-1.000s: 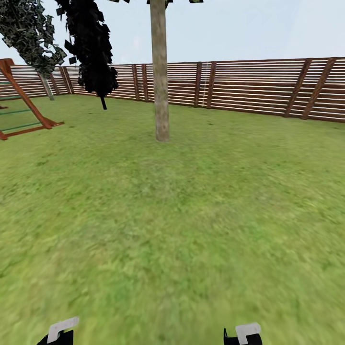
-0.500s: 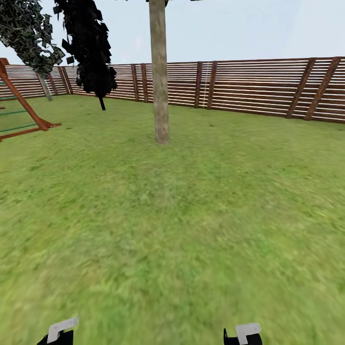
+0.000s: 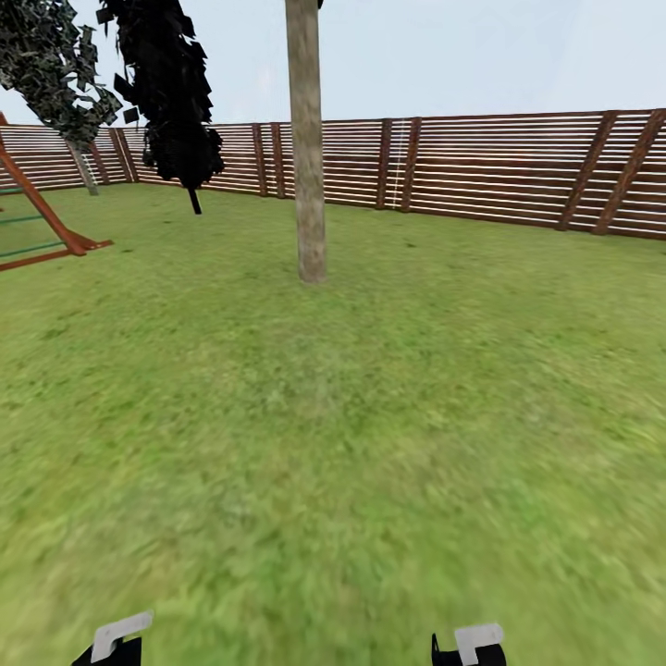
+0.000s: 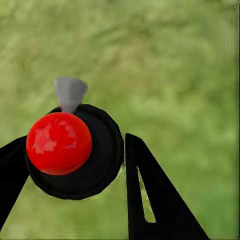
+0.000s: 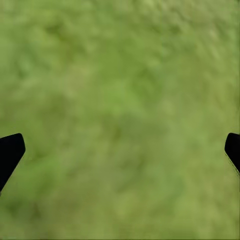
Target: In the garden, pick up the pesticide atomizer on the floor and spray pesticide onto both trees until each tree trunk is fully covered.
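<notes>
The pesticide atomizer (image 4: 59, 142) has a black round body, a glossy red cap and a grey nozzle. My left gripper (image 4: 74, 150) is shut on it, one black finger on each side, above the grass floor (image 4: 190, 75). My right gripper (image 5: 123, 144) is open, its fingers wide apart over bare grass. In the head view a thick mottled grey-brown tree trunk (image 3: 308, 166) stands straight ahead in the garden, several metres off. A second tree with a leaning grey trunk (image 3: 86, 168) stands far left by the fence. Both arm ends show at the bottom edge, left (image 3: 118, 636) and right (image 3: 474, 640).
A slim dark-leaved tree (image 3: 171, 92) stands left of the thick trunk. A red-brown wooden play frame (image 3: 42, 222) sits at the left edge. A brown slatted fence (image 3: 518, 166) rings the lawn. Open grass (image 3: 333, 435) lies between me and the trunk.
The whole head view has shifted: the trunk's foot sits a little lower and the play frame has slid left, so the camera has moved closer. Both arm ends keep their place.
</notes>
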Available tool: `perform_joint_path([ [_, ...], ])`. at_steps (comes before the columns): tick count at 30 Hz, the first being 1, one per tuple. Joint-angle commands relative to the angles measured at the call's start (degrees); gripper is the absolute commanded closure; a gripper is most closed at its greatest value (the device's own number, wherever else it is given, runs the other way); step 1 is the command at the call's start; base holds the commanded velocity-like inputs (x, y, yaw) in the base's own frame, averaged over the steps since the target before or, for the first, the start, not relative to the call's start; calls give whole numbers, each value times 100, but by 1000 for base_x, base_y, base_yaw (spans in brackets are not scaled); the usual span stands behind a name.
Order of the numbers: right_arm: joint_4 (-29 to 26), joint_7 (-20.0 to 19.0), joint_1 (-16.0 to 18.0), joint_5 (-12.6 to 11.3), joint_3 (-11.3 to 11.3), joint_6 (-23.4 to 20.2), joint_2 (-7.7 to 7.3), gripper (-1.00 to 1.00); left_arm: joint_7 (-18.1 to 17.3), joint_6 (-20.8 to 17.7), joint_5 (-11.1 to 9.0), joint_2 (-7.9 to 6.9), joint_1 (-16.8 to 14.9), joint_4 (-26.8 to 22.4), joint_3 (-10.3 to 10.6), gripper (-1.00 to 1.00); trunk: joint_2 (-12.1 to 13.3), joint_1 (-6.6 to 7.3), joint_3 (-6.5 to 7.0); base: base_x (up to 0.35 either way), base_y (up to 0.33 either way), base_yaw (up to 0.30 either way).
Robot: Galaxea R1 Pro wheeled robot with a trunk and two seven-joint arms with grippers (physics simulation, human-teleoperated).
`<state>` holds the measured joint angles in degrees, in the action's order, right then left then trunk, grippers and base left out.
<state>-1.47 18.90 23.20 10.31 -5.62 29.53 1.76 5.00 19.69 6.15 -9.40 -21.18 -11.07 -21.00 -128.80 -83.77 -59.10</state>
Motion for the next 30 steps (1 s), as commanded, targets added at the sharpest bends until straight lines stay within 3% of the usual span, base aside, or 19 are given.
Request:
perform_joint_path([
  [1, -1, 0, 0, 0, 0, 0, 0, -100, 1, 0, 0, 0, 0, -1, 0, 100, 0, 0, 0, 337, 0, 0],
  [30, 2, 0, 0, -2, 0, 2, 0, -100, 1, 0, 0, 0, 0, -1, 0, 100, 0, 0, 0, 337, 0, 0],
])
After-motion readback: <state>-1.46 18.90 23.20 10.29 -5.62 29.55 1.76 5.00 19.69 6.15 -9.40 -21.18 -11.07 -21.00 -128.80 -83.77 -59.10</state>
